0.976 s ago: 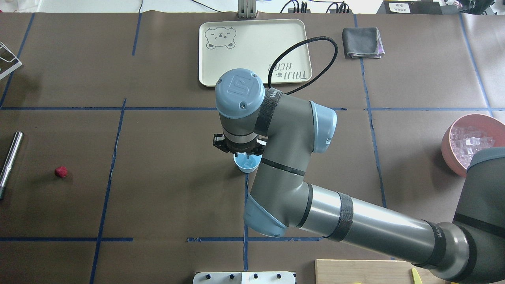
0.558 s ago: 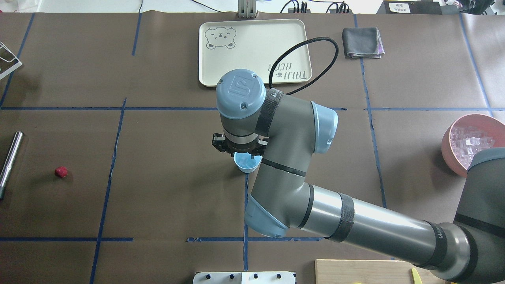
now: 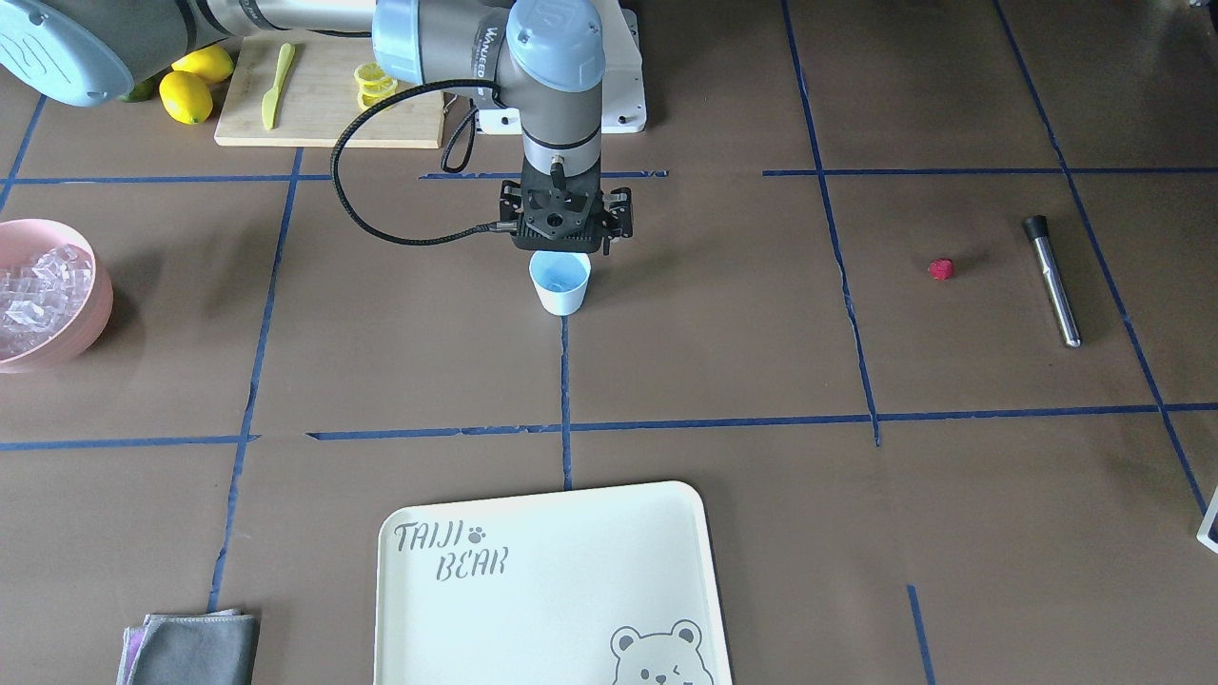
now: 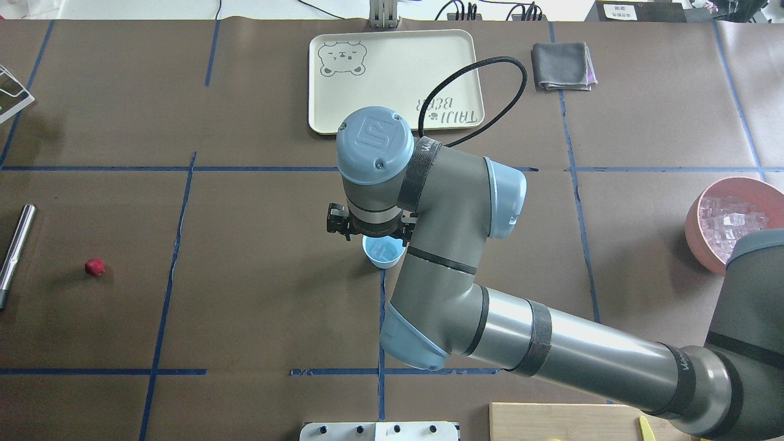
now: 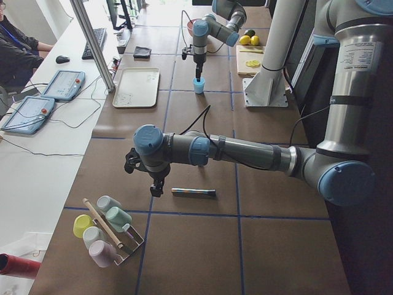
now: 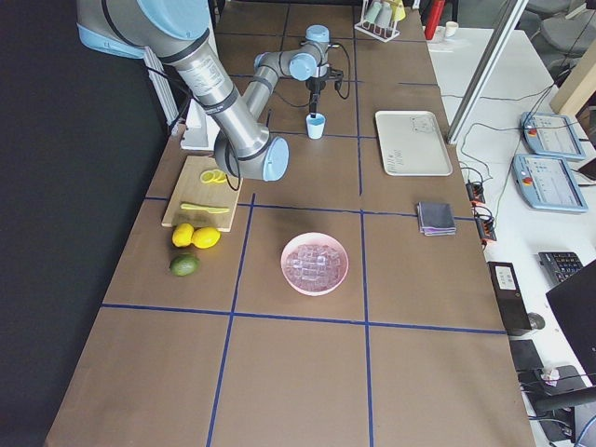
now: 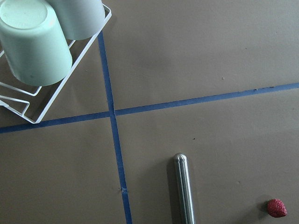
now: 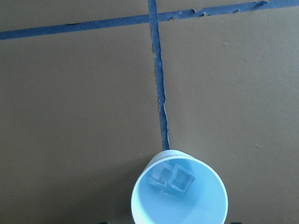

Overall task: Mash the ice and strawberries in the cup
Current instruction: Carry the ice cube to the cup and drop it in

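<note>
**Right gripper over the cup, two cubes in**

Right gripper (image 3: 567, 238) hangs just above the pale blue cup (image 3: 561, 297), pointing straight down, with my jaws spread and nothing between them. My wrist camera looks into the cup, where two clear ice cubes (image 8: 172, 179) lie side by side on the bottom. The cup stands upright on a blue tape line.

I take the cup as the dial's centre, with twelve pointing away from my base. Nearest me, between four and five o'clock, is a wooden cutting board (image 3: 324, 105) with lemon slices (image 3: 371, 86) and a yellow-green knife (image 3: 276, 86). Two whole lemons (image 3: 195, 81) sit beside it.

At three o'clock, well apart, is a pink bowl (image 4: 698, 239) heaped with the same cubes. At nine o'clock the strawberry (image 4: 94, 266) lies alone on the table. Farther out that way is a steel rod (image 4: 16, 245), with my left gripper (image 5: 157, 192) hanging near it; I cannot tell whether that one is spread or closed. Beyond the rod, a wire rack (image 5: 107, 230) holds pastel cups.

At twelve o'clock lies a cream tray (image 3: 533, 618) printed "TAIJI BEAR" with a bear's face. A folded grey cloth (image 4: 562, 66) lies between one and two.

The table (image 4: 257, 122) is covered in brown sheet gridded with blue tape. Past its far edge a white bench carries two handheld control tablets (image 5: 64, 83), a keyboard and cables.
</note>
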